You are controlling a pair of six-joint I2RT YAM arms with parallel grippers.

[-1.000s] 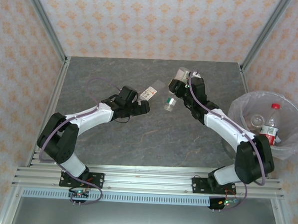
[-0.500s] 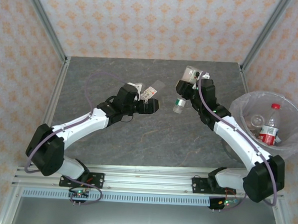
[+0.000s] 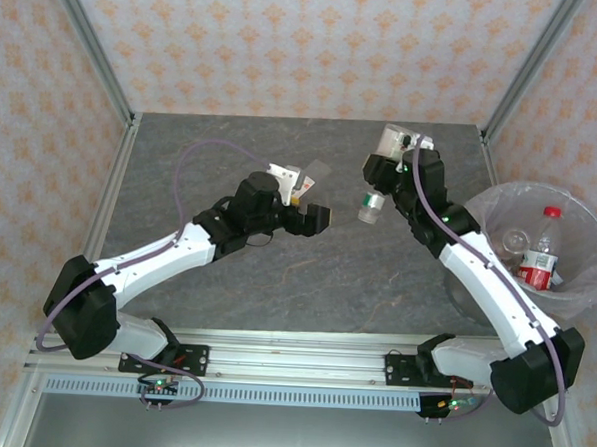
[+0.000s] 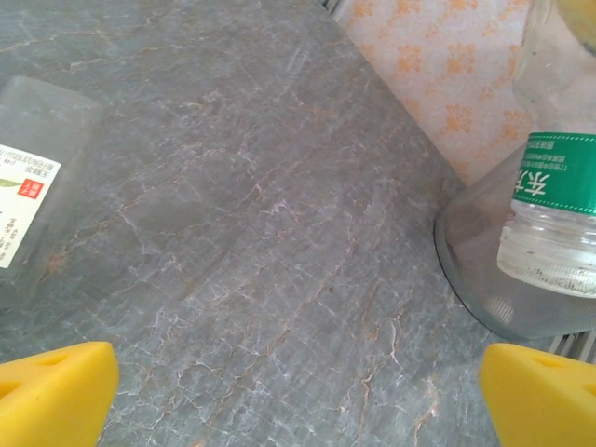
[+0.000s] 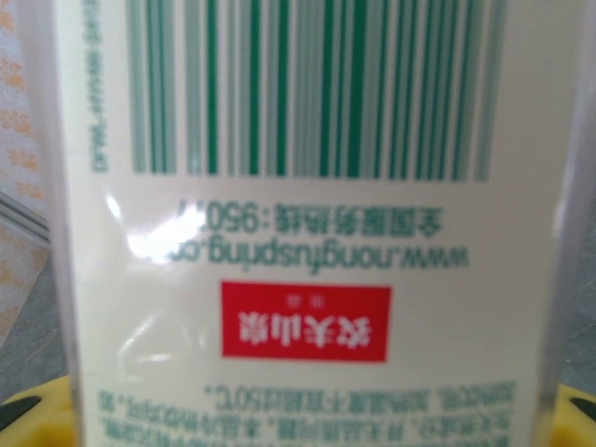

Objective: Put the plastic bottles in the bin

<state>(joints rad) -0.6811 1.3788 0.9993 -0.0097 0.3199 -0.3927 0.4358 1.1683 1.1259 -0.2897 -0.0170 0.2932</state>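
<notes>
On the left of the grey stone-patterned bench [image 3: 275,292], the left arm [image 3: 156,261] reaches toward the middle with the left jaws spread wide and holding nothing. Its yellow pads [image 4: 51,391] sit at the two lower corners of the left wrist view, with bare bench between them. Just beyond those jaws lies a flat clear bottle [image 3: 299,180] with a white label, resting on its side on the bench; in the left wrist view it [image 4: 28,219] lies to the left, apart from the pads. Further right, a green-labelled bottle [image 3: 369,209] is gripped in the right jaws, partly closed around it and holding it clear of the bench, between the flat bottle and the bin. The right wrist view looks straight at its white label [image 5: 298,279], printed with a green barcode and a red logo, with yellow pads [image 5: 19,412] at either lower corner. The right arm [image 3: 486,283] angles up from the near edge beside the bin. At the far right stands the bin [image 3: 500,209], lined with crinkled clear plastic and holding a red-capped bottle [image 3: 543,254] upright next to another clear bottle [image 3: 515,240].
</notes>
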